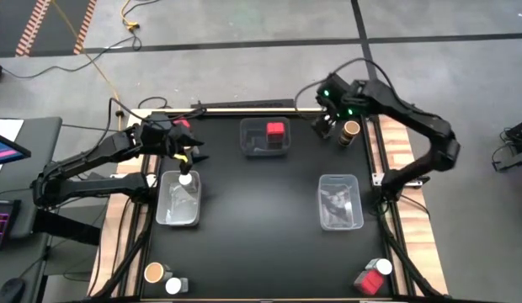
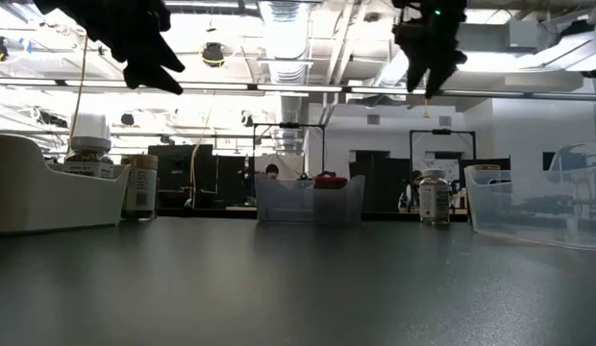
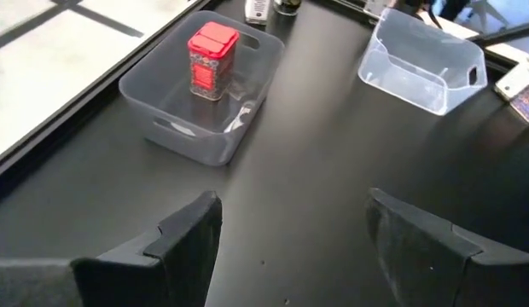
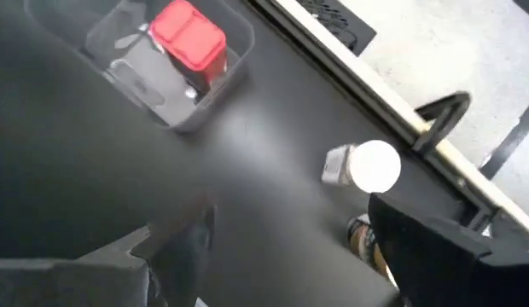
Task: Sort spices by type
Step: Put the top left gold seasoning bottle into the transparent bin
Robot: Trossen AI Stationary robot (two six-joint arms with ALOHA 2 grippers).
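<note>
A red square-topped spice (image 1: 275,130) (image 3: 212,58) (image 4: 189,36) stands in the clear bin (image 1: 254,145) at the far middle. A white-capped jar (image 1: 187,178) stands in the left bin (image 1: 173,210). My left gripper (image 1: 192,157) (image 3: 290,213) hovers open above that bin's far end, with nothing between its fingers. My right gripper (image 1: 322,126) (image 4: 290,222) hangs open at the far right, high above the table. Below it stand a white-capped jar (image 4: 373,165) (image 2: 434,197) and a brown-lidded jar (image 1: 351,130).
A third clear bin (image 1: 340,202) (image 3: 422,64) sits at the right. A tan-lidded jar (image 1: 154,272) and a white-capped jar (image 1: 173,285) stand at the near left corner. A red spice (image 1: 368,282) and a white-capped jar (image 1: 382,268) stand at the near right.
</note>
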